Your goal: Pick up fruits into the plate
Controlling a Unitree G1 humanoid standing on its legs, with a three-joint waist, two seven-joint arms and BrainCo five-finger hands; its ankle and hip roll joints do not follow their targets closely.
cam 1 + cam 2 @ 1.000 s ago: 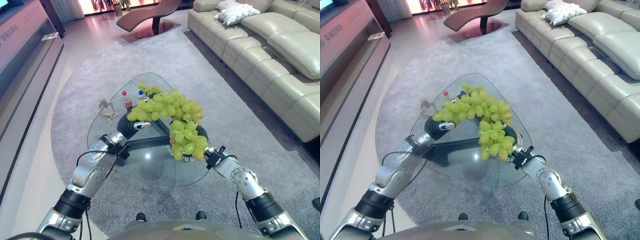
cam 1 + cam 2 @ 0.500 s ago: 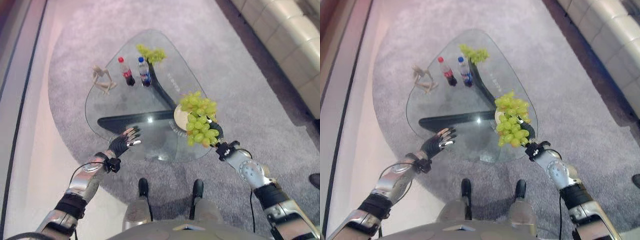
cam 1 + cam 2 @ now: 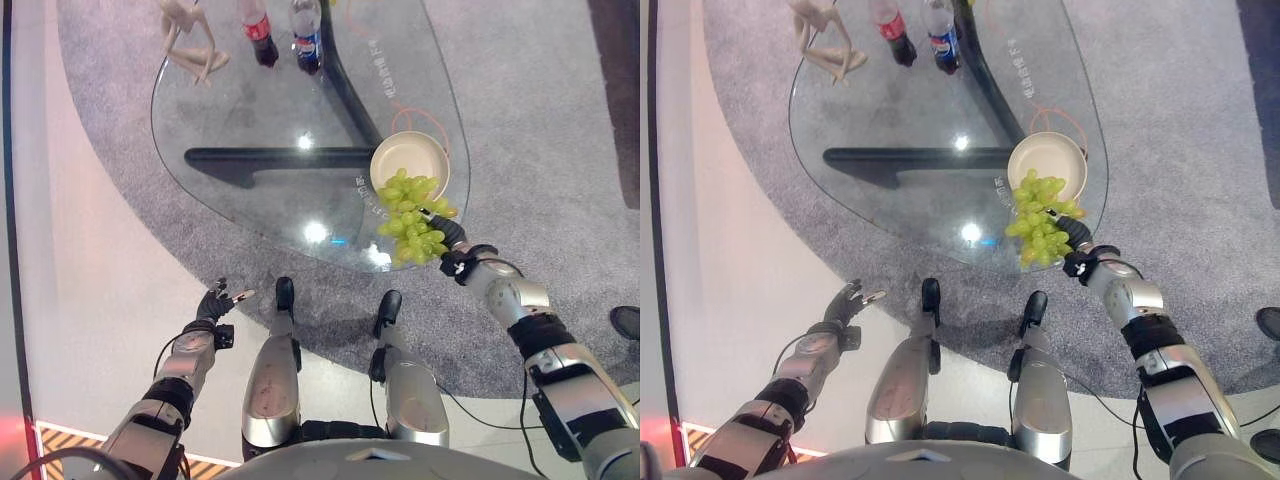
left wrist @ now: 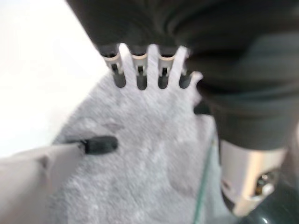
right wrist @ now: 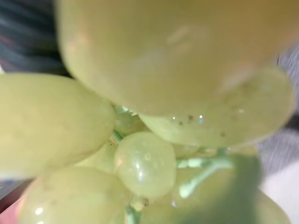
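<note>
Since the left hand has dropped away with fingers apart, we carry the grapes in the right hand, grip hidden, just near of the plate.

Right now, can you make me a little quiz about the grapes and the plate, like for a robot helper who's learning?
1. True or false: the grapes lie fully inside the plate.
2. Which hand carries the grapes: A) left hand B) right hand?
3. Fill in: two ___ stand at the glass table's far end.

Key: 1 false, they hang at its near rim. 2 B. 3 bottles.
</note>
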